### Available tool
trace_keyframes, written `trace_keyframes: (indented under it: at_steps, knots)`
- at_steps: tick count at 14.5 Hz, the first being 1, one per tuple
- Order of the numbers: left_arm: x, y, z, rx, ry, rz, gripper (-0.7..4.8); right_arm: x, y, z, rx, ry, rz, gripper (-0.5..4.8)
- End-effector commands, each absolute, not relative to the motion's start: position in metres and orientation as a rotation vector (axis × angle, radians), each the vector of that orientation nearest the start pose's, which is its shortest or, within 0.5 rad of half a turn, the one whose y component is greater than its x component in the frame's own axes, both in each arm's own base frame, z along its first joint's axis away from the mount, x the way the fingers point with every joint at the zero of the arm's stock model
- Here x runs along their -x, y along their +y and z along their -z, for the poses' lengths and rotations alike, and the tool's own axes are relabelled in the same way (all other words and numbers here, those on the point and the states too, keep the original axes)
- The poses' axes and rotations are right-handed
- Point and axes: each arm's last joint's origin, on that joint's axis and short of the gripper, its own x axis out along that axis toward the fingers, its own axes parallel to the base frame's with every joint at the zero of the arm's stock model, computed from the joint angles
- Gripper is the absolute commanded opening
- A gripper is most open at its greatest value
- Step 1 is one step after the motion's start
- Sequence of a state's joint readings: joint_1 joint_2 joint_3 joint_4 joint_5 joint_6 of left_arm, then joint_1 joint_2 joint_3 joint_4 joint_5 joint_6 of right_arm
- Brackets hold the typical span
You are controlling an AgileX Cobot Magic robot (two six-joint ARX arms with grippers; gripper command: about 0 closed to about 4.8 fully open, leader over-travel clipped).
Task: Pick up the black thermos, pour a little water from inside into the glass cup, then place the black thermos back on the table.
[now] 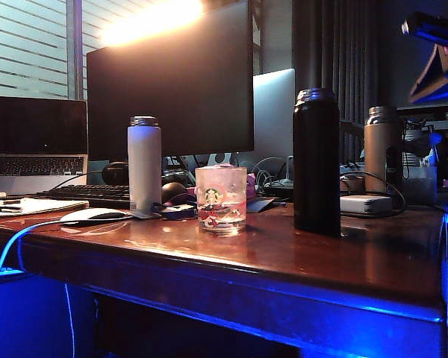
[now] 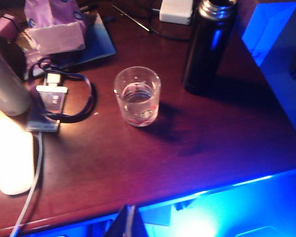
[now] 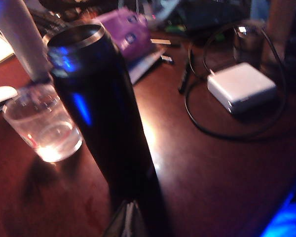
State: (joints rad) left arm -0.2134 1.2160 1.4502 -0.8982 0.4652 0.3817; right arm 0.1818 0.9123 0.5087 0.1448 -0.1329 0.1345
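Risk: right gripper (image 3: 128, 217) jaws closed beside thermos (image 3: 106, 113), could topple it onto cup (image 3: 42, 123); left gripper (image 2: 130, 222) jaws look closed.

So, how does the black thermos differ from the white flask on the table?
The black thermos is taller and black; the white flask is shorter and pale. The thermos stands to the right of the glass cup, the flask to its left, further back. Both stand upright on the table, with metal tops.

The brown bench (image 1: 284, 257) holds the black thermos (image 1: 316, 160) just past the right claw (image 3: 128, 219), upright, with the glass cup (image 1: 221, 198) beside it.
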Motion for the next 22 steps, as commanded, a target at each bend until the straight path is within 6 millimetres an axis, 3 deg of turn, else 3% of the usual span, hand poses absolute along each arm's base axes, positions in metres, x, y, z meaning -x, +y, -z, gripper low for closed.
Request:
trace_keyframes:
  at_steps: [1, 2, 6, 9, 13, 16, 22]
  knots:
    - [-0.221, -0.061, -0.415, -0.286, 0.463, 0.767, -0.03, -0.199, 0.041, -0.250, -0.120, 0.244, -0.315, 2.24]
    - [-0.221, -0.061, -0.416, -0.287, 0.455, 0.766, -0.03, -0.202, 0.042, -0.250, -0.124, 0.226, -0.331, 4.79]
    - [-0.221, -0.061, -0.416, -0.286, 0.456, 0.768, -0.03, -0.223, 0.047, -0.246, -0.093, 0.091, -0.362, 4.79]
    - [-0.221, -0.061, -0.416, -0.285, 0.456, 0.769, -0.03, -0.236, 0.053, -0.233, -0.093, -0.002, -0.358, 4.79]
    - [-0.221, -0.061, -0.416, -0.285, 0.456, 0.769, -0.03, -0.249, 0.089, -0.202, -0.090, 0.025, -0.246, 4.79]
    - [-0.221, -0.061, -0.416, -0.285, 0.456, 0.769, -0.03, -0.243, 0.123, -0.190, -0.052, -0.012, -0.059, 4.79]
    - [-0.221, -0.061, -0.416, -0.285, 0.457, 0.770, -0.03, -0.266, 0.142, -0.165, -0.041, 0.009, -0.085, 4.79]
